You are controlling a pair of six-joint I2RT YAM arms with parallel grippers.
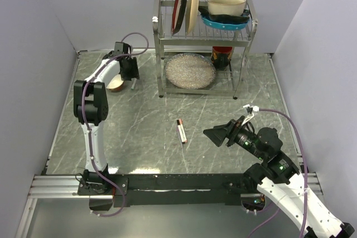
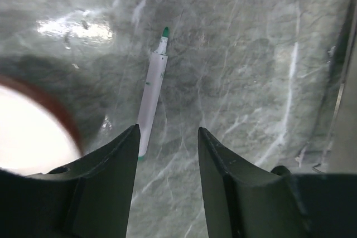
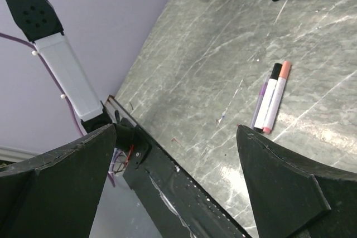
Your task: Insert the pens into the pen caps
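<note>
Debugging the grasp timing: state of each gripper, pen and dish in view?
Left gripper: jaws apart above the pen's near end, not clamped.
White plastic marker pen with green tip: uncapped, flat on the table.
Right gripper: wide open, empty.
Three markers at table centre: flat, side by side.
Round brown bowl, white inside: upright.
Dark red plate in the metal rack: standing on edge.
</note>
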